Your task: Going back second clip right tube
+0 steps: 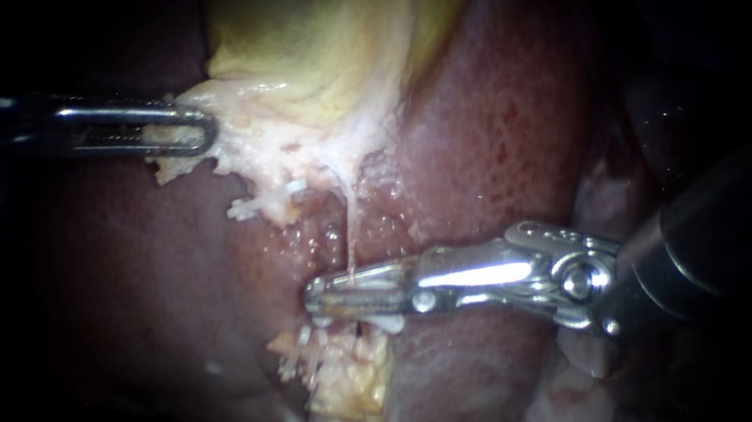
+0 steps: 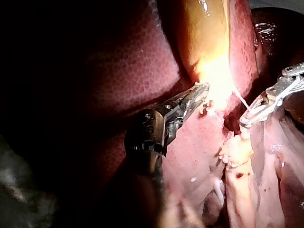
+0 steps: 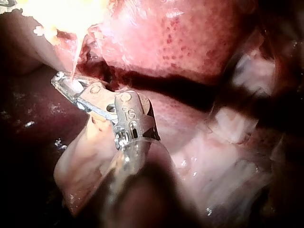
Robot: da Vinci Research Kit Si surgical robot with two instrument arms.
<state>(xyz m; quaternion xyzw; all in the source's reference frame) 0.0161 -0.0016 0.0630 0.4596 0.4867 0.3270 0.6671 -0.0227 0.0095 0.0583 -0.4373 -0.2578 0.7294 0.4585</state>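
The liver [image 1: 491, 130] is filling the field. The gallbladder [image 1: 318, 44] is lying against it at the upper centre and ending in a pale ragged fringe [image 1: 255, 148].

The left instrument [image 1: 195, 130] is pinching that fringe, with its jaws pressing on it from both sides and holding it out toward the left. The right instrument [image 1: 316, 292] is lying level below the fringe with its jaws slightly spread, and a narrow gap is showing between them.

The thin pale tube [image 1: 350, 225], the task's thing, is hanging from the fringe and running down into that gap. A small white piece [image 1: 387, 324] is sitting just under the jaws; it looks to be the clip.

Judgement: the clipping of the tube is the step in hand, and it is not yet done. The next move is calling for a steady closing of the jaws around the tube, so that the clip is set across it.
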